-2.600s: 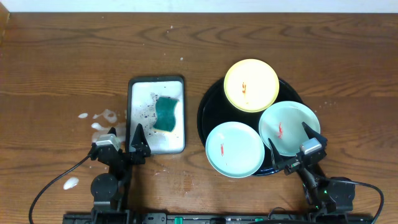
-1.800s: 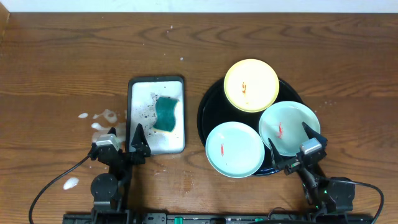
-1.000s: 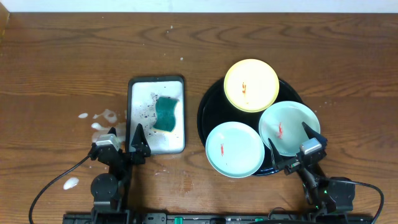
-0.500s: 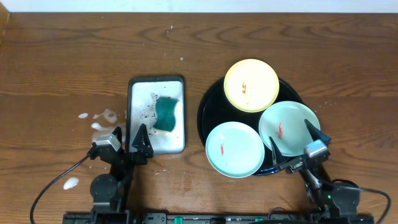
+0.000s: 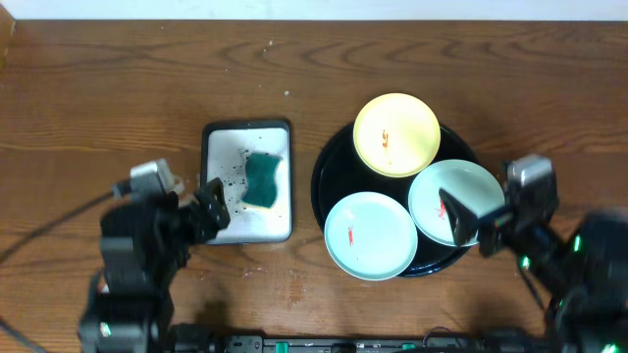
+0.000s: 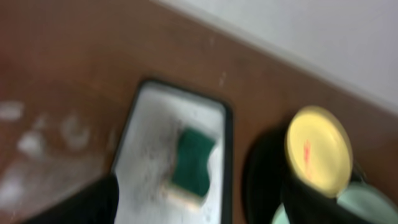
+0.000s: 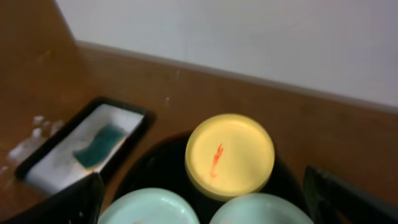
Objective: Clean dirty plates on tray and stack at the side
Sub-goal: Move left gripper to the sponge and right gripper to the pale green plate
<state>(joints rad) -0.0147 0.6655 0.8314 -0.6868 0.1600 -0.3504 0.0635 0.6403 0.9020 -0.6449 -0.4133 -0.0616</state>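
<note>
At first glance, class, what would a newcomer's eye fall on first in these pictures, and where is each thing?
A yellow plate and two mint green plates, all smeared red, crowd the round black tray right of centre, yellow at the far side. Left of it, a green sponge lies in a speckled white tray.

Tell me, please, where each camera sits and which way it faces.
Overhead: above the table, facing straight down; left arm and right arm show.
Left wrist: faces forward at the sponge; its tool fingertips frame the bottom.
Right wrist: facing forward at the yellow plate; its own fingertips show.
Shared: sponge and yellow plate, in both wrist views.
</note>
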